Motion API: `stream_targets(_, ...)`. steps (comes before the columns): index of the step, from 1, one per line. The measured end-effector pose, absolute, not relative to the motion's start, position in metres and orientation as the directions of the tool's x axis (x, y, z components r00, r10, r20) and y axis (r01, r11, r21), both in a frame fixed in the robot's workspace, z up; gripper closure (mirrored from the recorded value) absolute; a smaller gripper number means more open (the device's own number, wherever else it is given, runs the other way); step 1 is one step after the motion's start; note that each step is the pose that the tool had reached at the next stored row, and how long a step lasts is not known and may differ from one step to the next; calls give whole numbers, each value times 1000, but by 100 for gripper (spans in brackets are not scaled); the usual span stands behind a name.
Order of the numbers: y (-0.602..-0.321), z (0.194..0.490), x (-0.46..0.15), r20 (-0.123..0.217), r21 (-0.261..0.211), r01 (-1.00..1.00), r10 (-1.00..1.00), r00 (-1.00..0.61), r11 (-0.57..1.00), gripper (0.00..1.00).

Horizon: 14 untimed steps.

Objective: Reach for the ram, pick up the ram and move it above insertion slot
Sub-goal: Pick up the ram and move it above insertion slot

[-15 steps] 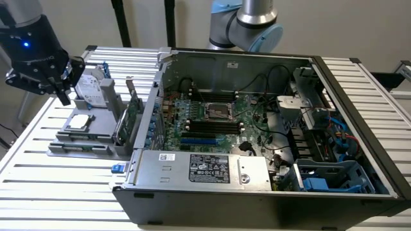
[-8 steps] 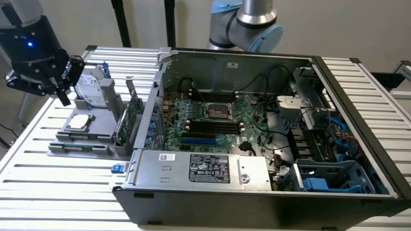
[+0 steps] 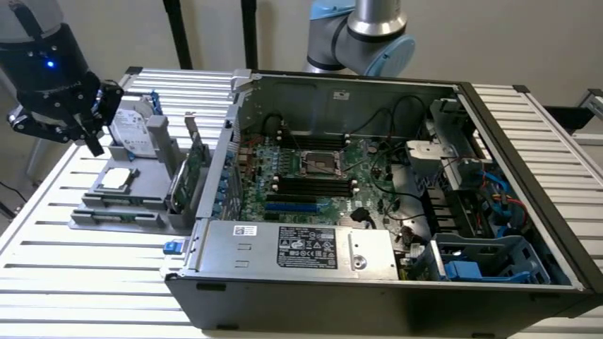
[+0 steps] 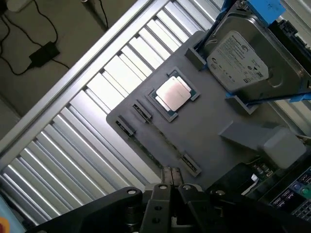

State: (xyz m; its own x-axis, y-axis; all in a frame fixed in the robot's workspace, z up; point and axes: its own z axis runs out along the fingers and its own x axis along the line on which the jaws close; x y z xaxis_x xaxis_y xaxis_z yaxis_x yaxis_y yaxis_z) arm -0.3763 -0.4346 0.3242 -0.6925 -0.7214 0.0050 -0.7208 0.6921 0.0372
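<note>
No wording can be read with certainty. A white label with lines of dark print is carried on the hard drive [image 4: 236, 57], but its characters are too small to be made out. A black label with white print and small marks is fixed on the power supply [image 3: 306, 248]. Beside it a small white sticker [image 3: 245, 229] is seen, likewise illegible.
</note>
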Motion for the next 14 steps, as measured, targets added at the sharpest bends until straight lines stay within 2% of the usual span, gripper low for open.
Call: stream_targets(14,-435,323,-376,5,37,-872,-873,-488,488,89)
